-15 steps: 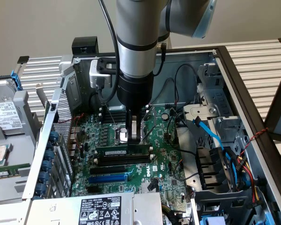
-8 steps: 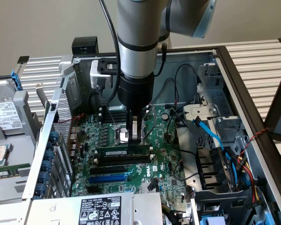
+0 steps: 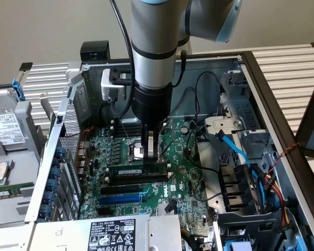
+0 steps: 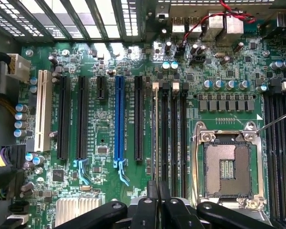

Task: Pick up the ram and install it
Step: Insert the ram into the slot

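Note:
The ram (image 3: 130, 171) is a dark-green stick with a white label. It stands on edge along a memory slot on the motherboard (image 3: 186, 180), just in front of the CPU socket (image 3: 137, 151). My gripper (image 3: 150, 156) comes straight down onto the right part of its top edge, fingers shut on the thin board. In the wrist view the ram (image 4: 155, 133) shows edge-on as a thin line running into my gripper (image 4: 158, 193). Three black memory slots (image 4: 174, 138) lie beside it.
The board lies inside an open PC case. A blue slot (image 4: 119, 119) and black expansion slots (image 4: 138, 119) lie past the ram. The CPU socket (image 4: 227, 164) is close by. A blue cable (image 3: 233, 149) and drive cage (image 3: 240, 193) fill the exterior view's right; a labelled power supply (image 3: 112, 232) sits in front.

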Tool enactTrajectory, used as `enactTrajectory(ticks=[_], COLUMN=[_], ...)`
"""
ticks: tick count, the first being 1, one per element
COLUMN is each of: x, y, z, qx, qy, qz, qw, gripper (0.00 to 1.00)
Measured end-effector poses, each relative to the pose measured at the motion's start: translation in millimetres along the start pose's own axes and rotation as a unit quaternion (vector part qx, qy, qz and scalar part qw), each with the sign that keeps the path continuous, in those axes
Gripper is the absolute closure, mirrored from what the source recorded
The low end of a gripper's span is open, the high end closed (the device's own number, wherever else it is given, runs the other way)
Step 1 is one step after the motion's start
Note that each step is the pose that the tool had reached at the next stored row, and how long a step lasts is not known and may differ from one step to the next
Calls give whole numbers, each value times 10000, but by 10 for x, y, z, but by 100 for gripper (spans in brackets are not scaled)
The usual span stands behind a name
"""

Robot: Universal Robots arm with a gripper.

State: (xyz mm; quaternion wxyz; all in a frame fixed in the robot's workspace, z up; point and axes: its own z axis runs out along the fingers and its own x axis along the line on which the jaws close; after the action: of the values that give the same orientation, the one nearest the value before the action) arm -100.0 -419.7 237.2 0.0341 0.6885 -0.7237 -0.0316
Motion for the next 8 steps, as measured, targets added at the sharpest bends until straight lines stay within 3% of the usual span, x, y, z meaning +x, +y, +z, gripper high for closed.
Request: enactTrajectory(ticks=[8], x=[0], y=[-1], z=[18], qx=[12], qy=[1], qz=[0], qw=[10000], gripper=[87])
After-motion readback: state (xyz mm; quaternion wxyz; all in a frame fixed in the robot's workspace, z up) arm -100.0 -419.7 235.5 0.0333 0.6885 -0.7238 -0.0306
